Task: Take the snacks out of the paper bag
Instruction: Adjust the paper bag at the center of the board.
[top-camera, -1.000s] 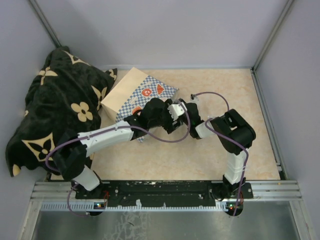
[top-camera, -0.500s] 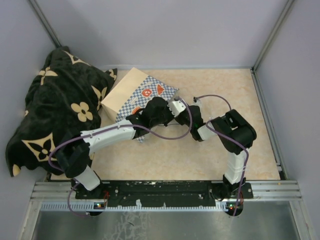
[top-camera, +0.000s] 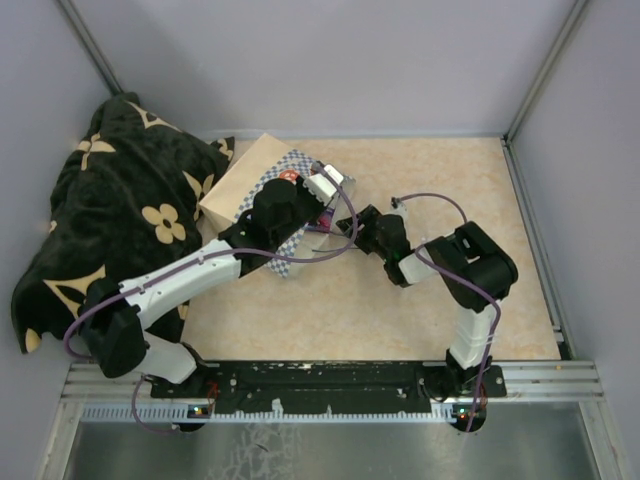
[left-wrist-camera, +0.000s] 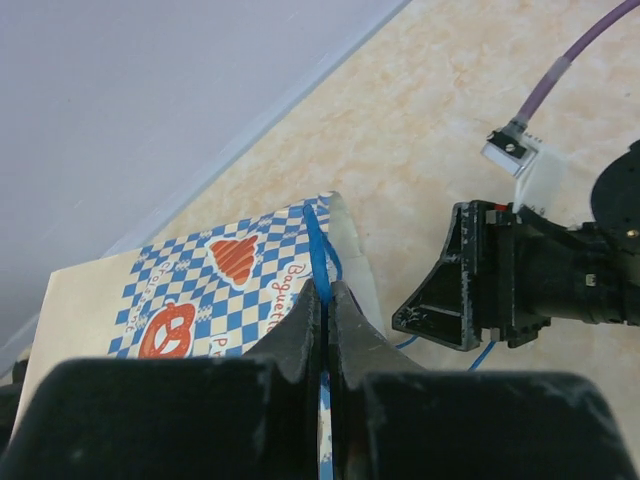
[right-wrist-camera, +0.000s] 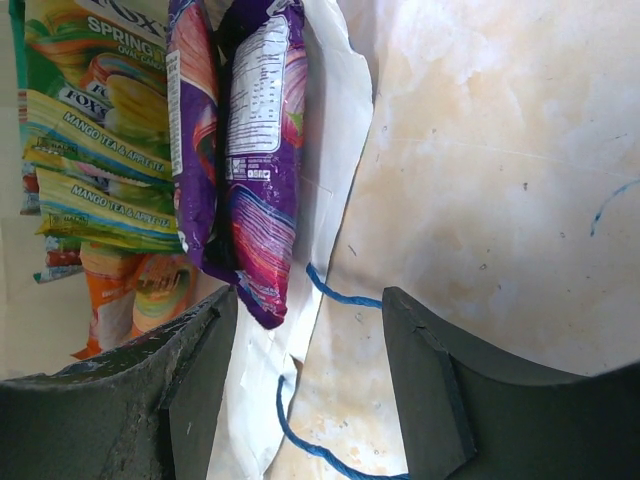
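The paper bag (top-camera: 248, 192) lies on its side at the back left, checkered face up (left-wrist-camera: 200, 290). My left gripper (left-wrist-camera: 326, 295) is shut on its blue cord handle (left-wrist-camera: 316, 240) at the bag's mouth (top-camera: 322, 186). My right gripper (right-wrist-camera: 310, 298) is open just in front of the mouth, its jaws astride the cream flap (right-wrist-camera: 335, 150) and the other blue cord (right-wrist-camera: 340, 290). Inside the bag I see snacks: two purple packets (right-wrist-camera: 255, 150), green-yellow ones (right-wrist-camera: 100, 140) and an orange one (right-wrist-camera: 140, 290). Nothing is between the right fingers except the flap's edge and the blue cord.
A black blanket with cream flower motifs (top-camera: 110, 220) is heaped at the left, against the bag's base. Grey walls enclose the table on three sides. The right arm's purple cable (top-camera: 425, 195) loops over the tabletop.
The left gripper closed on the blue handle and drew back and left towards the bag. The right gripper shifted a little to the right of the mouth.
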